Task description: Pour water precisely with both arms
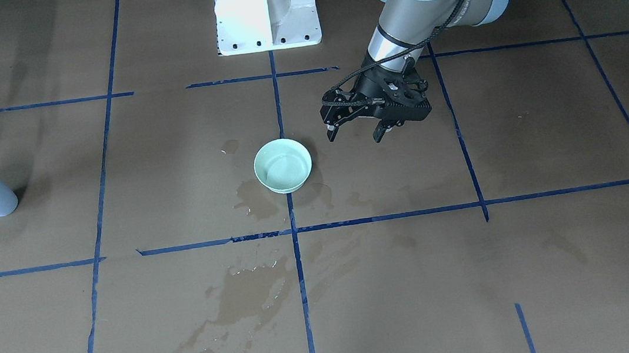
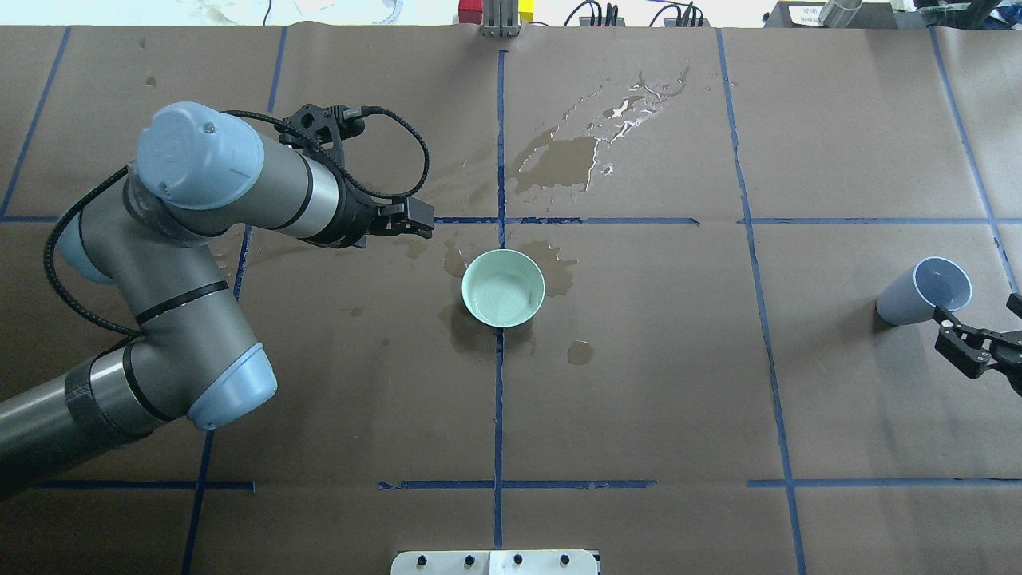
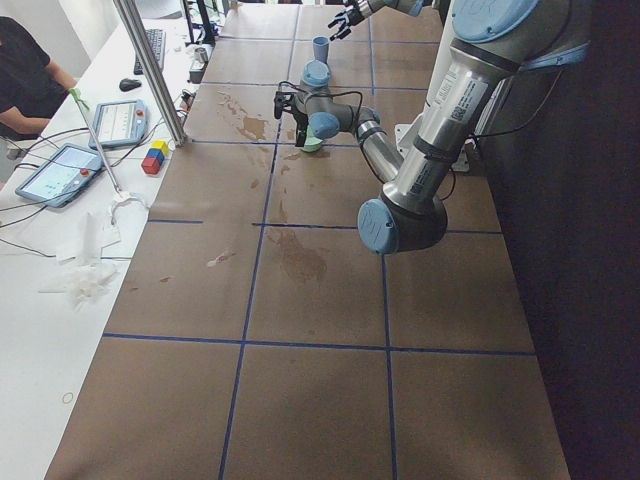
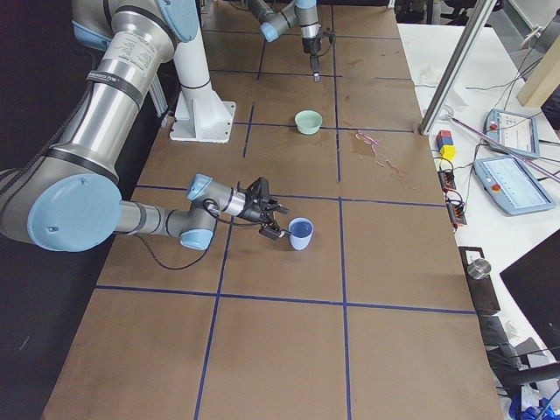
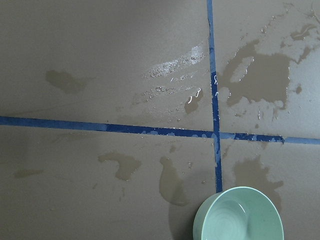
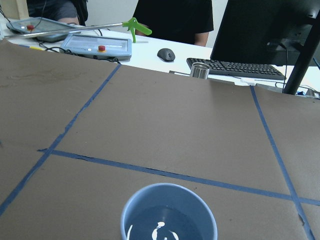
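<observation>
A pale blue cup [image 2: 924, 291] stands at the table's right end. The right wrist view shows clear water [image 6: 161, 229] with bright glints in its bottom. My right gripper [image 2: 980, 314] is open and empty, just on the near side of the cup [image 4: 300, 233] and not touching it. A mint-green bowl [image 2: 503, 287] sits at the table's middle on a blue tape line, and its inside has a faint sheen. My left gripper [image 1: 355, 135] is open and empty. It hangs above the table beside the bowl [image 1: 283, 165], apart from it.
Dark wet smears [image 2: 563, 160] lie around and beyond the bowl on the brown paper. The white pedestal [image 1: 266, 10] stands at the robot's side. The operators' desk with tablets [image 4: 516, 184] runs along the far edge. A person [image 3: 25, 75] sits there.
</observation>
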Controlling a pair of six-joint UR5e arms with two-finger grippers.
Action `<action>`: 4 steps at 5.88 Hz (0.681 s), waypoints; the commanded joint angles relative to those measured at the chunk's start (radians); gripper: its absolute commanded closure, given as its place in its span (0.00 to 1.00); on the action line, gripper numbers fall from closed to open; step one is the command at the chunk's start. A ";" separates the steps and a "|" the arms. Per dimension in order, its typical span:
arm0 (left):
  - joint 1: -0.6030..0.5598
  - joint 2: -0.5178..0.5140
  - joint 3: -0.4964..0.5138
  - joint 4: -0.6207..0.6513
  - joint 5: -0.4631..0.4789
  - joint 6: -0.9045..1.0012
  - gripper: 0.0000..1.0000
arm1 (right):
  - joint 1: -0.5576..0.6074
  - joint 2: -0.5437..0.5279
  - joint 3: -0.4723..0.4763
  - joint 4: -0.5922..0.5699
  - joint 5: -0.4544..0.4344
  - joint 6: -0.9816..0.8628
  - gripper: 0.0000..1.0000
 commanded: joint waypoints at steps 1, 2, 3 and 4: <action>-0.002 0.002 -0.014 0.000 0.001 0.000 0.00 | -0.074 0.041 -0.122 0.123 -0.134 0.030 0.00; -0.004 0.003 -0.019 0.000 0.001 0.000 0.00 | -0.086 0.063 -0.137 0.123 -0.156 0.030 0.00; -0.003 0.012 -0.023 0.000 0.001 -0.002 0.00 | -0.101 0.075 -0.143 0.125 -0.187 0.031 0.00; -0.002 0.014 -0.026 0.000 0.001 -0.002 0.00 | -0.115 0.077 -0.159 0.125 -0.204 0.030 0.00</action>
